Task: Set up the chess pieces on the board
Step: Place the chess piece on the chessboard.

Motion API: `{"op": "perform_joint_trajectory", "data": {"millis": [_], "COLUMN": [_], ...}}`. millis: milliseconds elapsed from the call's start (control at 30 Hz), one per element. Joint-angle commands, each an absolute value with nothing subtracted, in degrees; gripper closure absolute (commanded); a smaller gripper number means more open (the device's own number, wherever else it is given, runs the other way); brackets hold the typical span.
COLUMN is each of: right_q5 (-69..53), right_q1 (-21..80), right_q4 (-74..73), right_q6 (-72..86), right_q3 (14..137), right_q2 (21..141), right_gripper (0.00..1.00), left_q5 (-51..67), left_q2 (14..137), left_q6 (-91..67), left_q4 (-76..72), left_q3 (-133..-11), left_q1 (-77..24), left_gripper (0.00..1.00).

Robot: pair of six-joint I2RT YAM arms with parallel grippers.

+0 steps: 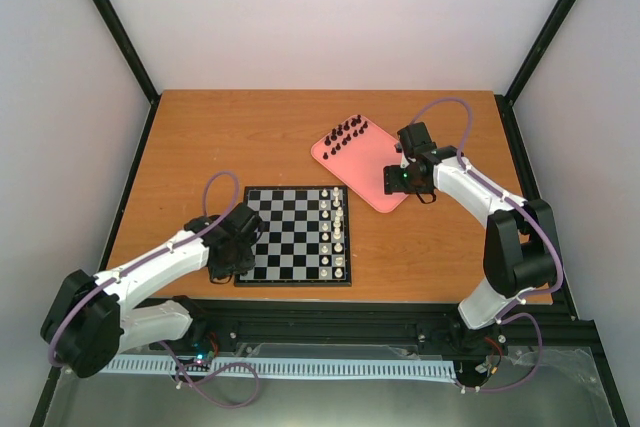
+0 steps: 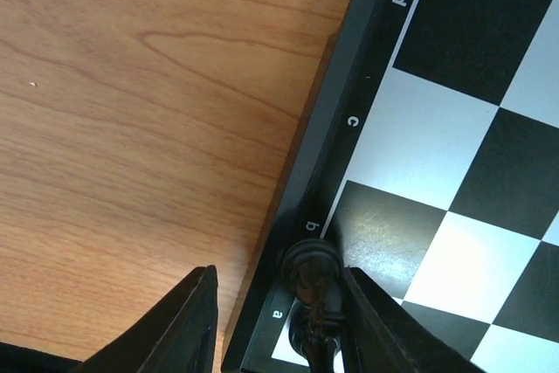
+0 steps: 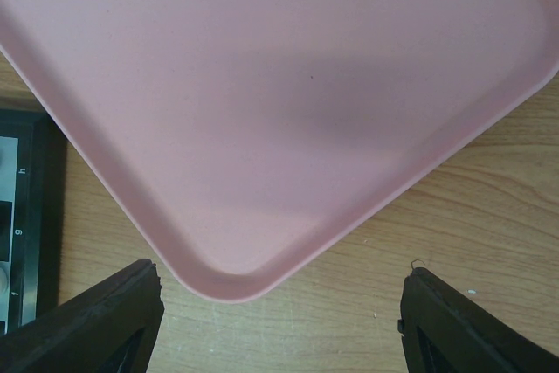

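Note:
The board (image 1: pixel 290 237) lies at the front centre. White pieces (image 1: pixel 337 232) fill its two right columns. Several black chess pieces (image 1: pixel 347 132) stand at the far end of the pink tray (image 1: pixel 375 172). My left gripper (image 1: pixel 228 255) is at the board's left edge. In the left wrist view it (image 2: pixel 279 307) is open around one black piece (image 2: pixel 316 299) at the a/b corner of the board (image 2: pixel 349 128). The piece touches the right finger (image 2: pixel 384 329); the left finger (image 2: pixel 175 329) is apart from it. My right gripper (image 1: pixel 402 182) is wide open and empty (image 3: pixel 279 312) over the tray's near corner (image 3: pixel 262 128).
The wooden table (image 1: pixel 220 137) carries the board and tray. The board's right border shows at the left of the right wrist view (image 3: pixel 22 216). Black frame posts stand at the table's corners. The walls are white.

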State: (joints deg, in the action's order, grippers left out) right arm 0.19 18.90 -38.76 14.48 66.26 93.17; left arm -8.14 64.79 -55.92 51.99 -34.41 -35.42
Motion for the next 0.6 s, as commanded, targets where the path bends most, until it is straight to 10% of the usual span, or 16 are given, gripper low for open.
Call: {"op": "perform_joint_trajectory", "data": {"millis": [0,567], "right_q5": [0.04,0.63], "right_q1": [19.25,19.25], "right_q4": [-38.1,-38.78], "right_q6": [14.48,13.89], "right_q3": [66.59,67.32], "right_q2": [92.78,92.91], "right_gripper": [0.14,0.14], "left_q5": [-8.72,-7.26], "left_q2": [64.02,66.86], "left_q6": [-55.12,-52.43], "left_q4": [53.18,47.61], "left_q3": [-36.56,-37.71], "left_q1": [-35.59,-35.59], "left_gripper": [0.59,0.57]}}
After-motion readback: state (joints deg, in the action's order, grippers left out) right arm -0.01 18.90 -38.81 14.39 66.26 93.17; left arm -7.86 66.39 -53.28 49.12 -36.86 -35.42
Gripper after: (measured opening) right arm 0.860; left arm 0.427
